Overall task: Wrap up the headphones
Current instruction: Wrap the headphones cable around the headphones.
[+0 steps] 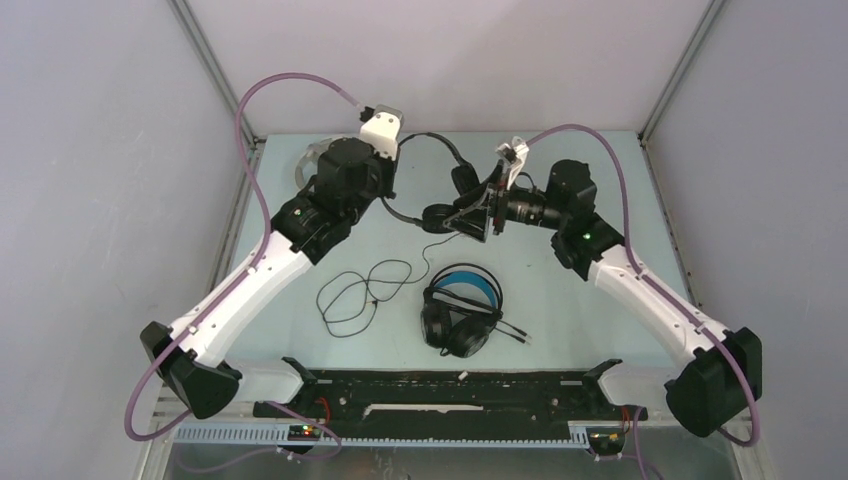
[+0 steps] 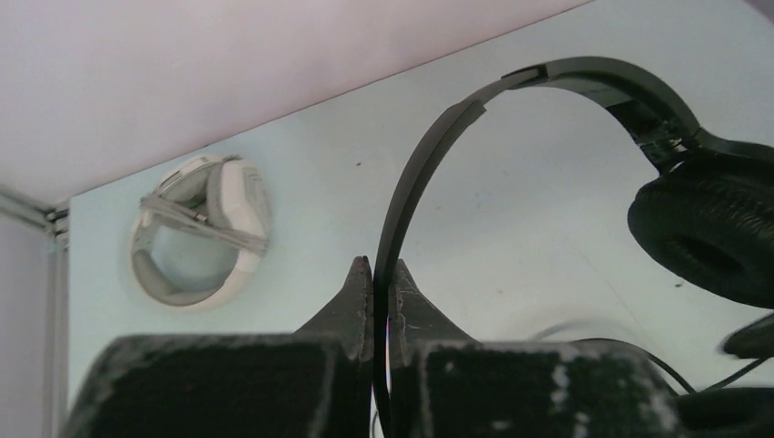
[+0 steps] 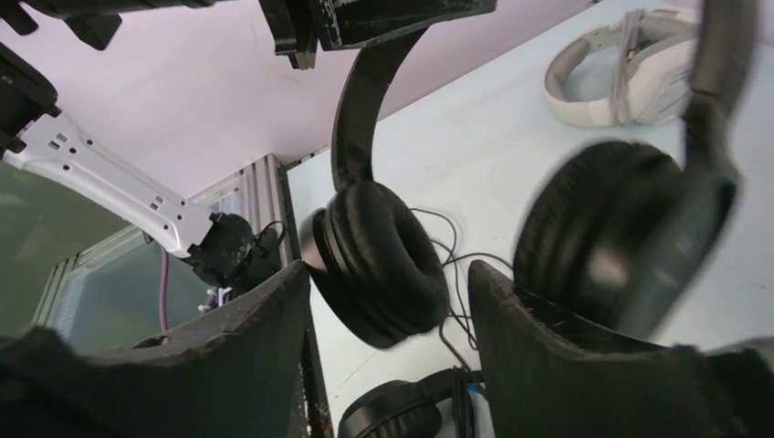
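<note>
My left gripper (image 2: 383,278) is shut on the headband of the small thin black headphones (image 2: 511,87) and holds them up at the back of the table (image 1: 600,310). In the top view the left gripper (image 1: 397,140) is at the band's left end, and the ear cups (image 1: 440,216) hang by my right gripper (image 1: 478,210). The right gripper (image 3: 388,274) is open, with one ear cup (image 3: 379,260) just beyond the gap between its fingers. The thin pair's cord (image 1: 360,292) trails loose on the table. The bulky black pair with blue-lined headband (image 1: 460,308) lies in the middle. The white-grey pair (image 2: 205,228) lies at the back left.
The white-grey pair (image 3: 630,68) has its cord wound round it. The bulky pair's plug end (image 1: 520,333) sticks out to its right. A black rail (image 1: 450,390) runs along the near edge. Grey walls close in the back and sides.
</note>
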You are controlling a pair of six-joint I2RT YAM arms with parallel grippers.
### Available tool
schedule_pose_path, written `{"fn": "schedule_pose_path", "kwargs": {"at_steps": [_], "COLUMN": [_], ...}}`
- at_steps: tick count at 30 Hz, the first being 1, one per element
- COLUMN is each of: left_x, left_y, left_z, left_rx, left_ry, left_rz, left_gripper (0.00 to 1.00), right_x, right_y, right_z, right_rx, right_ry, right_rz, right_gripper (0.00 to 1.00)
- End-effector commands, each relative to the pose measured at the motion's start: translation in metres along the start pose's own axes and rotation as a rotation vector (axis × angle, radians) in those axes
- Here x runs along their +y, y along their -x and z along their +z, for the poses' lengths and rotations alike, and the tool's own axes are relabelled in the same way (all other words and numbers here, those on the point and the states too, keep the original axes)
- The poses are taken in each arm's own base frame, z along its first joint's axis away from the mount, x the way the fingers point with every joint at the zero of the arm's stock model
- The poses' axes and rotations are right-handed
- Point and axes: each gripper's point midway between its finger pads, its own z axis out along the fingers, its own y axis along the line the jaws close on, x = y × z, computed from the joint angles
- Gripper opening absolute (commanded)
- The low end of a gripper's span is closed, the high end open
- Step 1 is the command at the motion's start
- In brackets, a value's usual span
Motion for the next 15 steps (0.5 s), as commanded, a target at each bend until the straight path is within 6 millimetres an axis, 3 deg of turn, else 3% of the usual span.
{"fn": "schedule_pose_path", "kwargs": {"at_steps": [1, 7, 15], "left_x": [0.025, 0.030, 0.044], "left_y": [0.041, 0.058, 0.089], "left_z": [-0.014, -0.020, -0.038], "left_rx": [-0.070, -0.072, -0.088], "left_ry": [0.100, 0.121, 0.143], "left_rz": [-0.011, -0.040, -0.120], "left_gripper": [0.00, 0.00, 0.00], "right_x": [0.012, 0.031, 0.018], "right_y": [0.044, 0.062, 0.059], "right_z": [-0.023, -0.046, -0.058], "right_rx": [-0.110, -0.159, -0.171], "right_ry": [-0.046, -0.087, -0.183], "right_rz": [-0.094, -0.231, -0.290], "right_gripper": [0.70, 0.85, 0.88]}}
